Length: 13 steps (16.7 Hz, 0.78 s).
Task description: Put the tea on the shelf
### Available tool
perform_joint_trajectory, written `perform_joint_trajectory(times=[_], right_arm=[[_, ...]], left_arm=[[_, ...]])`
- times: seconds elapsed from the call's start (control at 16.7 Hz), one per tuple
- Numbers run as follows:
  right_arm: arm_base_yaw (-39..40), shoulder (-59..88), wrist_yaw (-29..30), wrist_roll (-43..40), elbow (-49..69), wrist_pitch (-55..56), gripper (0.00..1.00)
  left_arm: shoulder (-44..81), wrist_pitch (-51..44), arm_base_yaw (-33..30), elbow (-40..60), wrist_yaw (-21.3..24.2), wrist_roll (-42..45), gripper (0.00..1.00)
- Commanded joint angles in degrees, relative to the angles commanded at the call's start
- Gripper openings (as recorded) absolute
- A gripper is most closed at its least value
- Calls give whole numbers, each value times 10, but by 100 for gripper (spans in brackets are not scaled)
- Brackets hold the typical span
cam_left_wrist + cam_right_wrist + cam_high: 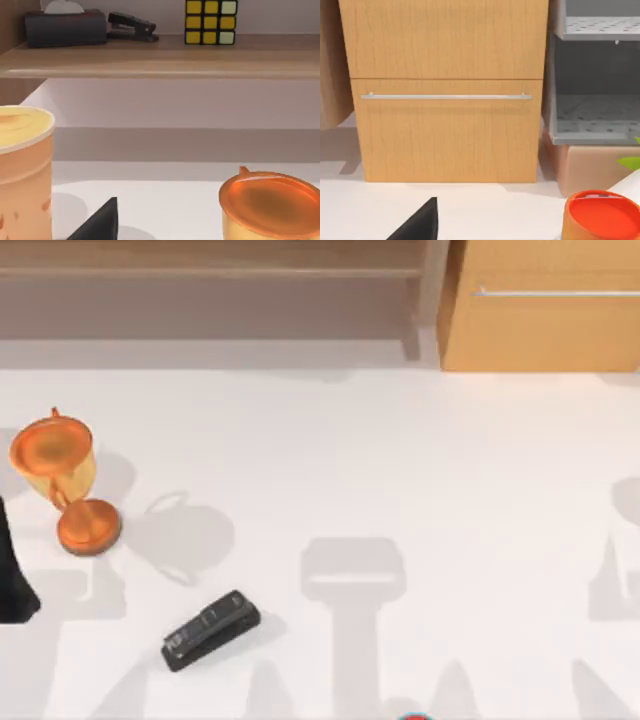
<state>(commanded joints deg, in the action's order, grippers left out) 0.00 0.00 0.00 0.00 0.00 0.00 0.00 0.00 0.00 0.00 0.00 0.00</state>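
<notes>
A pale orange cup with a creamy top [22, 165], which I take for the tea, stands close to my left gripper [100, 222], whose dark tip shows low in the left wrist view. My left arm [15, 570] is at the table's left edge. The shelf [210, 272] of pale brown boards runs along the back, with its upright post [432, 285] at its right end. Its board [165, 57] carries a dark tissue box [65, 27], a black stapler [132, 26] and a colour cube [211, 21]. A dark part of my right gripper [420, 222] faces the cabinet.
A gold and orange trophy [60, 475] stands at the left, its rim [270, 202] near the cup. A black stapler [210, 628] lies front left. The orange cabinet [545, 305] with a silver bar is back right; a grey rack [595, 75] and a red-lidded tub [600, 215] flank it.
</notes>
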Motion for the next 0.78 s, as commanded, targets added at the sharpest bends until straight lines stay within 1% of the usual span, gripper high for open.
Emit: perform_joint_trajectory(times=[0.18, 0.36, 0.54, 0.78], right_arm=[[0, 0, 0, 0, 0, 0, 100], [0, 0, 0, 0, 0, 0, 100], [0, 0, 0, 0, 0, 0, 100], [0, 0, 0, 0, 0, 0, 100]], left_arm=[[6, 5, 3, 2, 3, 0, 100], [60, 53, 27, 16, 28, 4, 100], [168, 138, 69, 41, 74, 9, 100], [375, 289, 145, 86, 154, 20, 100]])
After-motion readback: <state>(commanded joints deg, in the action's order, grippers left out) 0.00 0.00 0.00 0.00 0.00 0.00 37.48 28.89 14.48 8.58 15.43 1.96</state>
